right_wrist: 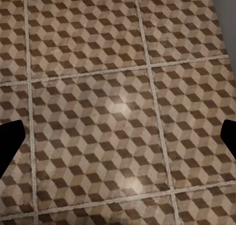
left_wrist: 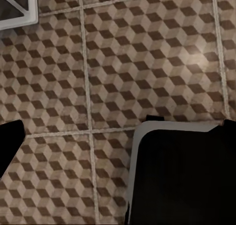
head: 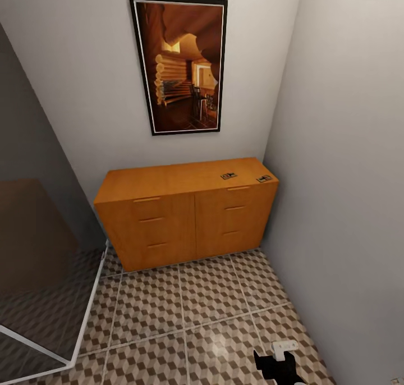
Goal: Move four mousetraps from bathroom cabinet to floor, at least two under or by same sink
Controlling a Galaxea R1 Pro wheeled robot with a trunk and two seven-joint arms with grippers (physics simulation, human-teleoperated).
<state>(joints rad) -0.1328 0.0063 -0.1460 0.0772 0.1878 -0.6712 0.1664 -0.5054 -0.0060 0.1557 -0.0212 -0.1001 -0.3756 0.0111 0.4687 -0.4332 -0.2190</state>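
Two mousetraps are seen lying flat on top of the cabinet (head: 185, 216), toward its right end: one mousetrap (head: 228, 175) a little inboard, the other mousetrap (head: 264, 178) close to the right edge, near the side wall (head: 342, 149). They are set apart from each other and touched by nothing. All six drawers are shown shut. The cabinet is placed against the back wall, under a framed picture (head: 180, 65), and stands on the bathroom floor (head: 185, 306). A dark glass shower panel (head: 39, 250) is seen to the left of the cabinet.

The right claw (right_wrist: 118, 139) is held released and wide open above the bare tiles; its two dark fingertips (right_wrist: 9, 144) are seen only at the opposite edges of the right wrist view, with nothing gripped or touched. The left claw (left_wrist: 118, 136) is likewise held over the tiles, one fingertip (left_wrist: 7, 144) far to the side, and a dark body with a pale rim (left_wrist: 187, 176) lies beneath it. Nothing is held between its fingers, which stand well apart.
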